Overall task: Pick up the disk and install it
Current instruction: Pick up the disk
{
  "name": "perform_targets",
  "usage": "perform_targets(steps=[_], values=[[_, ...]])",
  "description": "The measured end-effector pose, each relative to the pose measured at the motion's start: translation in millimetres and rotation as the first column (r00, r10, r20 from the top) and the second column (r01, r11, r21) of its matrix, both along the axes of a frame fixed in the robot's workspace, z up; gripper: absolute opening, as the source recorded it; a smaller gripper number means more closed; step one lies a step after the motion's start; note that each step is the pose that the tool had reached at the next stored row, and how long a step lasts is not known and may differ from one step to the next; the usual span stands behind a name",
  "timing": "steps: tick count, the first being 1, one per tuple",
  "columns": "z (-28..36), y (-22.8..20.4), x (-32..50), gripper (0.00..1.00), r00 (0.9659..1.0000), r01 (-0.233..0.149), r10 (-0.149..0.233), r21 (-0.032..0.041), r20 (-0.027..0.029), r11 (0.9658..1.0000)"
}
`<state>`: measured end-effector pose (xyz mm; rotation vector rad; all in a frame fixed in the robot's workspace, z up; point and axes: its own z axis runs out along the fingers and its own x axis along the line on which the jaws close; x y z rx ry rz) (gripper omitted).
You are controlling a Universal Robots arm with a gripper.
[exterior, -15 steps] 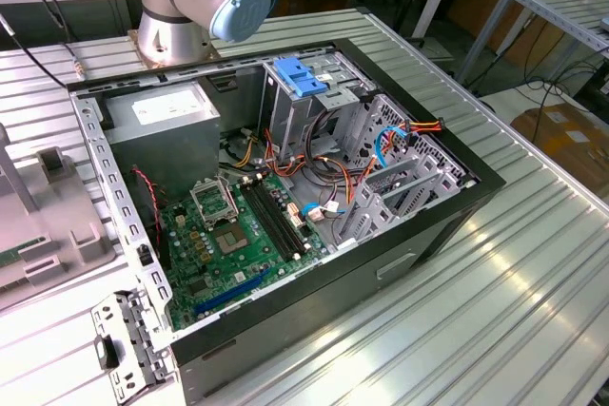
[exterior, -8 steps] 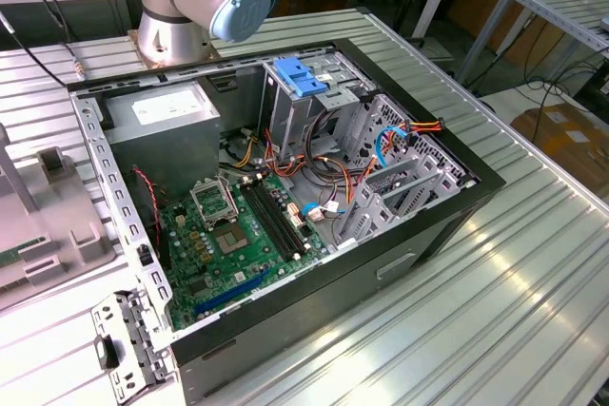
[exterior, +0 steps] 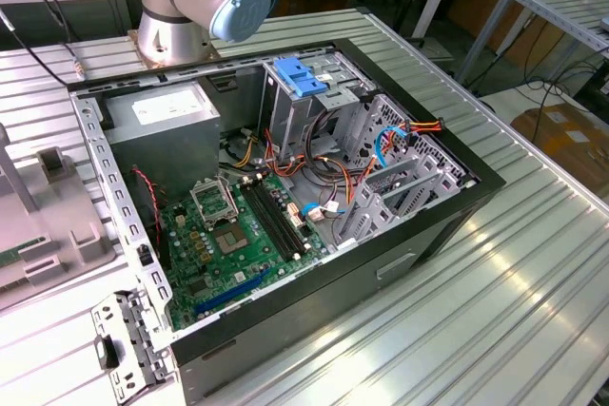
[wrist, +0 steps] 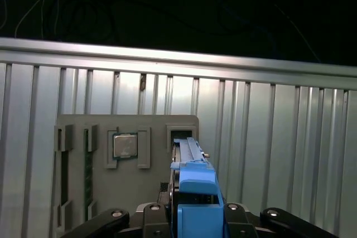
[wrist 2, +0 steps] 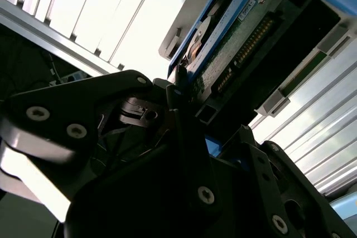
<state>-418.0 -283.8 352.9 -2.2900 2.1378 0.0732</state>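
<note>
Broadly, a slatted metal table (exterior: 533, 311) carrying an open computer case (exterior: 428, 235), lid off, motherboard (exterior: 228, 235) and cables (exterior: 333, 154) exposed, with a grey drive cage (exterior: 400, 173) standing toward the exterior view's right. Near the case, at the exterior view's left, a grey parts tray (exterior: 57, 244), seen again from above in the first wrist view. Over that tray, the gripper (wrist 2: 209, 112), black fingers (wrist 2: 187, 132) pressed against the blue rails (wrist: 198, 190) and pinching the disk (wrist: 192, 151) edge-on, to judge from both wrist views. Cannot tell whether lifted clear of the upright slot (wrist: 177, 135) in the tray or seated in it at the far end. Green circuit side of the disk turned toward the second wrist view. Close by in the tray, a small square processor (wrist: 125, 145) lying flat in its own pocket, apart from the disk. Judged as the pick-up step, with nothing of the disk installed in the case yet. Calls next for a firm, square hold and a clean exit from the slot, then care around the loose cables crowding the cage
</note>
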Motion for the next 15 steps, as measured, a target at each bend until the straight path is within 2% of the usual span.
perform_targets(steps=[15], values=[[10.0, 0.1, 0.0, 0.37, 1.0000, 0.000, 0.000, 0.0000, 0.0000, 1.0000]])
